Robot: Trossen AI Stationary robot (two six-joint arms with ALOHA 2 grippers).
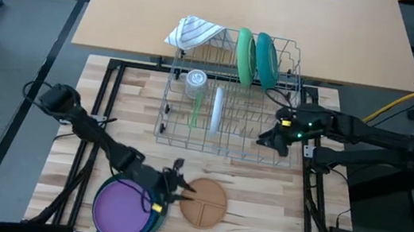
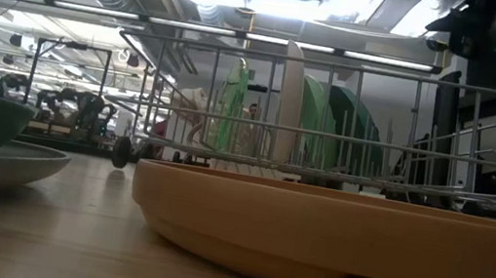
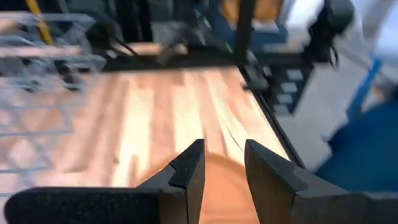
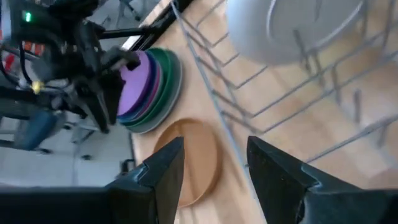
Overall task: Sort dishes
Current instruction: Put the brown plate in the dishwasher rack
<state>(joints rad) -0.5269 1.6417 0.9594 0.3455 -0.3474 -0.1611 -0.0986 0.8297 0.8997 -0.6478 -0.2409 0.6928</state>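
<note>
high view: left gripper [image 1: 175, 186], fingers parted and empty, above the tan plate's [image 1: 204, 202] edge; right gripper [image 1: 272, 137], open, beside the wire rack [image 1: 223, 146].

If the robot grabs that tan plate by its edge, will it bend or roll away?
Probably neither. The tan plate looks like thick moulded plastic with dividers, so likely stiff and light. It lies flat on the table, so it should slide, not roll. The left gripper hovers at its rim.

Wire rack [image 1: 230, 95] mid-table holding 4 upright plates [image 1: 256, 58], glass [image 1: 196, 80] and cloth [image 1: 194, 32] inside (far-left corner), stacked dishes [image 1: 126, 211] front-left, divided plate [image 1: 203, 203] just right of them.
</note>
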